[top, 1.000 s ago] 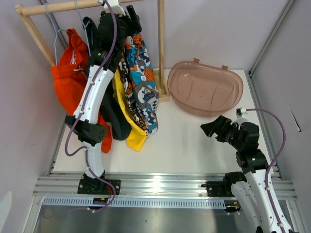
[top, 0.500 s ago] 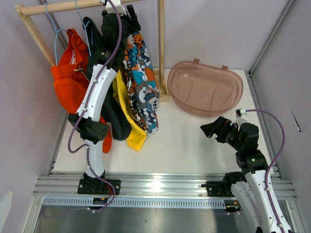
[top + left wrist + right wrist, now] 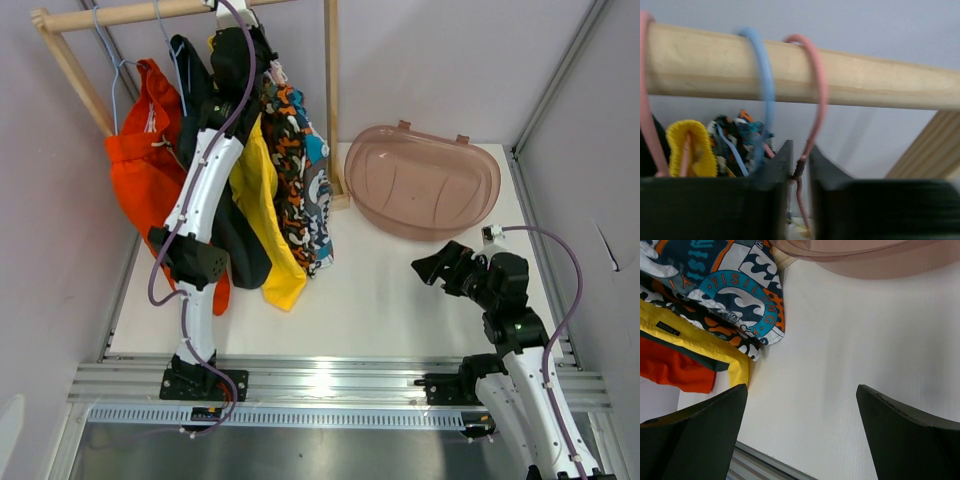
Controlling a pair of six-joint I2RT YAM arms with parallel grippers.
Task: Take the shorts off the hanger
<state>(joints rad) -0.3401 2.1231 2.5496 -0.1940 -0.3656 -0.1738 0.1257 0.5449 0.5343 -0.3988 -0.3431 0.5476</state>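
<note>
Shorts in five pairs hang from the round wooden rail (image 3: 865, 82), and just under it the black left fingers (image 3: 775, 167) are pinched to a narrow slit on the twisted neck of a pink wire hanger (image 3: 817, 75). A blue wire hanger (image 3: 765, 70) hooks on the rail beside it. Along the left arm hang the orange-red shorts (image 3: 140, 170), black shorts (image 3: 238, 245), yellow shorts (image 3: 265, 215), black-white-orange patterned shorts (image 3: 305, 200) and teal-orange-black patterned shorts (image 3: 735, 285). The right fingers (image 3: 700, 435) are spread wide and hold nothing, above the white table (image 3: 400, 300), near a translucent pink-brown plastic basket (image 3: 425, 180).
</note>
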